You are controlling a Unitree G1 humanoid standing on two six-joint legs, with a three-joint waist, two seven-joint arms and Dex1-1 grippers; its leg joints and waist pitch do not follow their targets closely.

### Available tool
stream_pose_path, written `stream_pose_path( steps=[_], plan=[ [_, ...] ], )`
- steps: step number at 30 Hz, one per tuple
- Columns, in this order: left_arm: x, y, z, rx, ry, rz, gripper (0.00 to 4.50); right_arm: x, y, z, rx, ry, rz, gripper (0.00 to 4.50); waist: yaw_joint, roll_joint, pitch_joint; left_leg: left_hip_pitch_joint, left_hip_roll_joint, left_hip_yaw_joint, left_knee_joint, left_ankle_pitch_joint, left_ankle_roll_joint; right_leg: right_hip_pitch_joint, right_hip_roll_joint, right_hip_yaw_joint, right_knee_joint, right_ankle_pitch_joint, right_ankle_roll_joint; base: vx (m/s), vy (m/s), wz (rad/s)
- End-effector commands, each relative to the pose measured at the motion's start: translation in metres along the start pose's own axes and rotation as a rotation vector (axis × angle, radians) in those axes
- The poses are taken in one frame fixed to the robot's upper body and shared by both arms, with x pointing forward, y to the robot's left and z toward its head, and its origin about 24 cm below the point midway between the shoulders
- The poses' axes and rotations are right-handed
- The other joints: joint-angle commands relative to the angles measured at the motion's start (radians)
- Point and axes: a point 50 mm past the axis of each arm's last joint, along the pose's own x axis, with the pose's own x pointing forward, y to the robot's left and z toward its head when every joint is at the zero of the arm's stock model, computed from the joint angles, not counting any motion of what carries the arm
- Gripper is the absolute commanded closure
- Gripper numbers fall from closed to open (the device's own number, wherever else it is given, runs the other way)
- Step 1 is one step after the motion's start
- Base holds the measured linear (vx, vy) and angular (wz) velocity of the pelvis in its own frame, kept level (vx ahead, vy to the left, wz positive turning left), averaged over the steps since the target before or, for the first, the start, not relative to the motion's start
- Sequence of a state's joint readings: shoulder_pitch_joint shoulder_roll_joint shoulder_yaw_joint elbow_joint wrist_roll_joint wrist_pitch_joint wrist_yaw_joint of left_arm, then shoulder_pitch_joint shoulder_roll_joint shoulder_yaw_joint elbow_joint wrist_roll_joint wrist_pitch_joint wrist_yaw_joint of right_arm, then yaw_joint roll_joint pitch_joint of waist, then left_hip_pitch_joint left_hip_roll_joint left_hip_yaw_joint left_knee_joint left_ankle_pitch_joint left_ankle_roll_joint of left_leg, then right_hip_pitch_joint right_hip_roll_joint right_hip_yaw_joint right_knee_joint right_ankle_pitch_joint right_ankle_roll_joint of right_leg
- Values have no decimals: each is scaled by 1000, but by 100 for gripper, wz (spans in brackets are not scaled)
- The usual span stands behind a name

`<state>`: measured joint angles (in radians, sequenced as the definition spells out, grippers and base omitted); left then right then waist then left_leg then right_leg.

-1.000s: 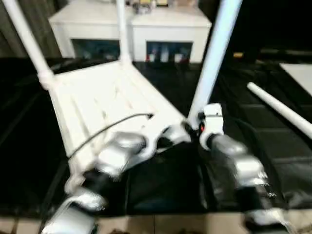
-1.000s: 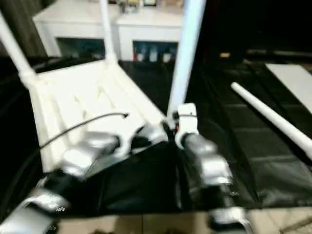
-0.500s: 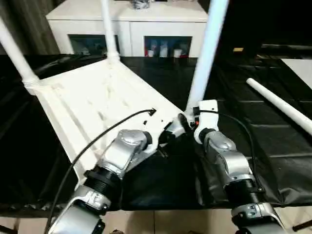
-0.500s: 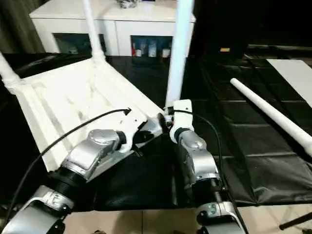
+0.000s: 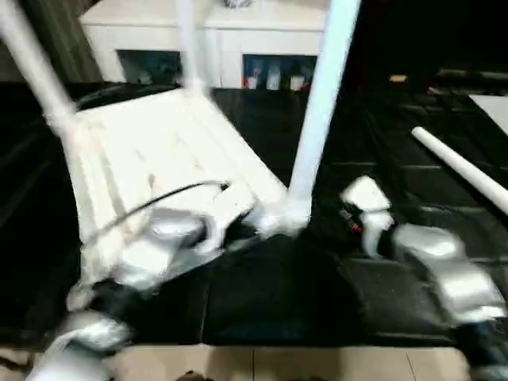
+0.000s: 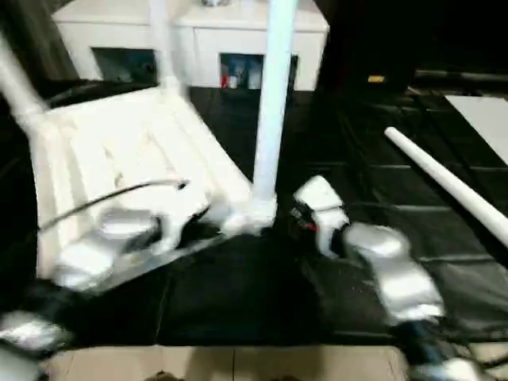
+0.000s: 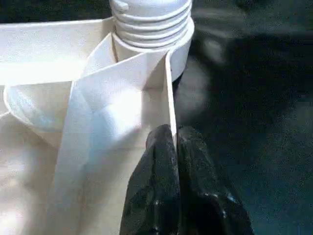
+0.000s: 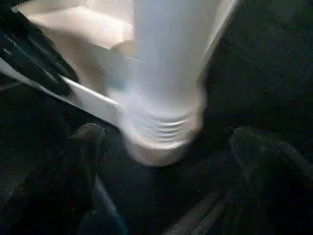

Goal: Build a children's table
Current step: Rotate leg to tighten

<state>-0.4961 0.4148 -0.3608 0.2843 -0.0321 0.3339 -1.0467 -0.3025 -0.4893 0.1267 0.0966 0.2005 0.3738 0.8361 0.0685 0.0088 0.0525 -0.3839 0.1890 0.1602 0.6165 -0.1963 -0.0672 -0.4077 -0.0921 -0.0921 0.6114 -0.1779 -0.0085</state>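
A: Where is the white ribbed plastic tabletop point(image 5: 151, 151) lying?
B: Upside down on black sheeting point(image 5: 262, 294), left gripper point(image 7: 174, 147) pinching its rim.
A: The right gripper point(image 8: 161, 142)?
B: Gaping wide around the upright white tube leg point(image 5: 317, 111).

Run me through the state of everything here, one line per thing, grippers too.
White plastic ribbed tabletop: upside down, tilted.
Three white tapered tube legs: standing in corner sockets.
Fourth white tube leg: loose on the black mat.
Left gripper: pinching the tabletop's rim.
Right gripper: open, beside the near leg.
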Motion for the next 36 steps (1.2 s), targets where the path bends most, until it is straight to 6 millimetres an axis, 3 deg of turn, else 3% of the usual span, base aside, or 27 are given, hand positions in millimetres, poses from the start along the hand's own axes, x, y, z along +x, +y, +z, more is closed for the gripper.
stream_pose_path(
  steps=[1, 3, 7, 9, 10, 14, 15, 28, 32, 36],
  plan=[
    [9, -18, 19, 103, -45, -180, 450, -2, 5, 4, -16, -15, 58, 6, -3, 2, -63, 25, 47, -1, -87, -210, 58, 51, -56, 57, -68, -165, -247, 0, 0, 0],
    [6, -18, 18, 99, -37, -190, 450, -3, 8, 3, -13, -12, 96, 6, 11, 5, -58, 34, 49, 6, -91, -261, 26, 44, -57, 58, -75, -231, -228, 0, 0, 0],
    [5, -17, 18, 101, -35, -188, 450, -2, 11, 0, -17, 9, 123, 6, 11, -2, -58, 31, 46, 4, -96, -288, -1, 47, -56, 63, -76, -268, -200, 0, 0, 0],
    [5, -17, 18, 102, -37, -195, 450, -1, 14, -3, -29, 29, 162, 6, 10, -6, -59, 24, 44, 3, -97, -265, 4, 51, -57, 67, -75, -267, -188, 0, 0, 0],
    [4, -17, 18, 103, -38, -197, 450, -1, 15, -4, -31, 35, 174, 33, 10, -6, -59, 25, 43, 4, -95, -263, 7, 51, -57, 68, -75, -271, -186, 0, 0, 0],
    [4, -17, 18, 107, -36, -203, 450, 0, 15, -4, -33, 40, 181, 47, 11, -6, -61, 26, 43, 6, -92, -240, 18, 49, -56, 69, -75, -260, -188, 0, 0, 0],
    [4, -17, 18, 107, -35, -203, 450, 0, 15, -4, -33, 41, 183, 76, 12, -6, -61, 26, 43, 7, -91, -233, 20, 48, -56, 70, -74, -251, -191, 0, 0, 0],
    [4, -17, 17, 100, -31, -210, 450, 1, 15, -7, -20, 49, 197, 172, 11, -7, -61, 27, 43, 8, -92, -236, 21, 48, -54, 69, -75, -262, -190, 0, 0, 0],
    [5, -16, 16, 78, -32, -186, 450, 8, 9, -9, 18, 43, 96, 184, 10, -8, -60, 23, 41, 7, -93, -236, 20, 49, -55, 68, -76, -276, -188, 0, 0, 0],
    [14, -7, 19, 11, -51, -74, 450, 23, -7, -15, 119, 33, -144, 185, -8, -9, -57, 24, 36, 5, -95, -278, -11, 45, -54, 65, -83, -361, -170, 0, 0, 0]
  ],
)
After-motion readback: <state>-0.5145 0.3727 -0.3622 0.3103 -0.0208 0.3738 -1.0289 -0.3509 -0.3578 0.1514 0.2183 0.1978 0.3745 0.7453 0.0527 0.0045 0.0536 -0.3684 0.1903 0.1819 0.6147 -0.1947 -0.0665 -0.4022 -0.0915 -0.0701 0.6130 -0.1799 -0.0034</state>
